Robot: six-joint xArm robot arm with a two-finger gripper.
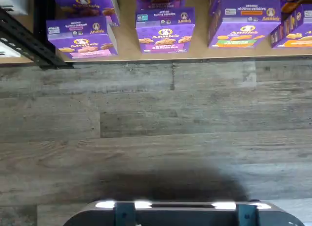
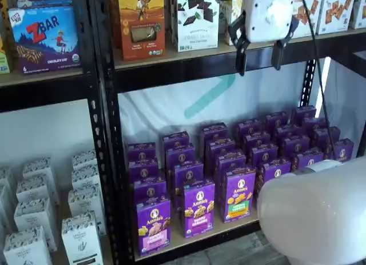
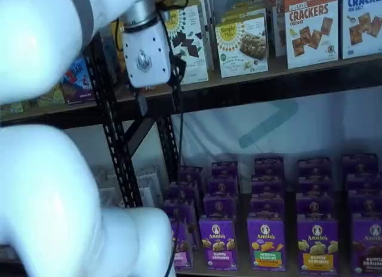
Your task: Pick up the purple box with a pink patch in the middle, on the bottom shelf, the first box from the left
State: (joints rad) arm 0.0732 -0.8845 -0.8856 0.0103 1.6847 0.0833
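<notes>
Where the purple cartons crowd the bottom shelf (image 2: 189, 242), I read "Annie's" on a white round logo on nearly all of them. My target, the purple box (image 2: 152, 224) with the pink panel, stands at the front of the leftmost row, just beside the black upright (image 2: 111, 162); the wrist view shows it (image 1: 82, 38) too, marked "Bunny Grahams". Its neighbour (image 2: 199, 207) has a purple panel, the next box (image 2: 238, 193) a green one. Higher up I make out a "Z Bar" carton (image 2: 44, 36) and "Crackers" boxes (image 3: 309, 27). My gripper (image 2: 258, 58) hangs at upper-shelf height, fingers plainly apart, holding and touching nothing. Blurred white arm segments (image 3: 54, 187) cover much of one shelf view, partly hiding the target there.
</notes>
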